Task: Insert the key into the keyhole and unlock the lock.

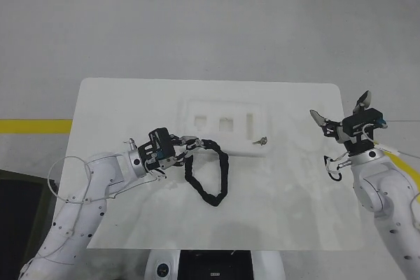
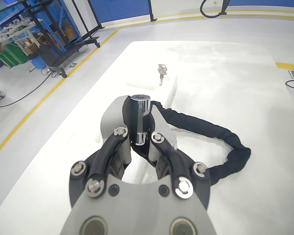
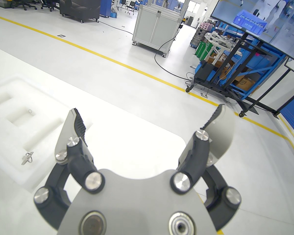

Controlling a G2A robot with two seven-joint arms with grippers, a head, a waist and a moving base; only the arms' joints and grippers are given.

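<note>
A black fabric-sleeved chain lock [image 1: 211, 175] lies looped on the white table, its chrome lock cylinder [image 2: 140, 113] held up with the keyhole end facing away from the wrist. My left gripper [image 1: 184, 148] [image 2: 139, 123] is shut on that cylinder. A small silver key [image 1: 260, 141] [image 2: 162, 72] [image 3: 27, 158] lies on the near right corner of the white foam tray [image 1: 224, 106], a short way beyond the cylinder. My right gripper [image 1: 341, 112] [image 3: 147, 118] hangs open and empty at the table's far right edge, well away from the key.
The foam tray [image 3: 5, 133] has three rectangular recesses; a small ring [image 3: 30, 111] lies in one. The table's front and right parts are bare. Table edges lie close to the right gripper.
</note>
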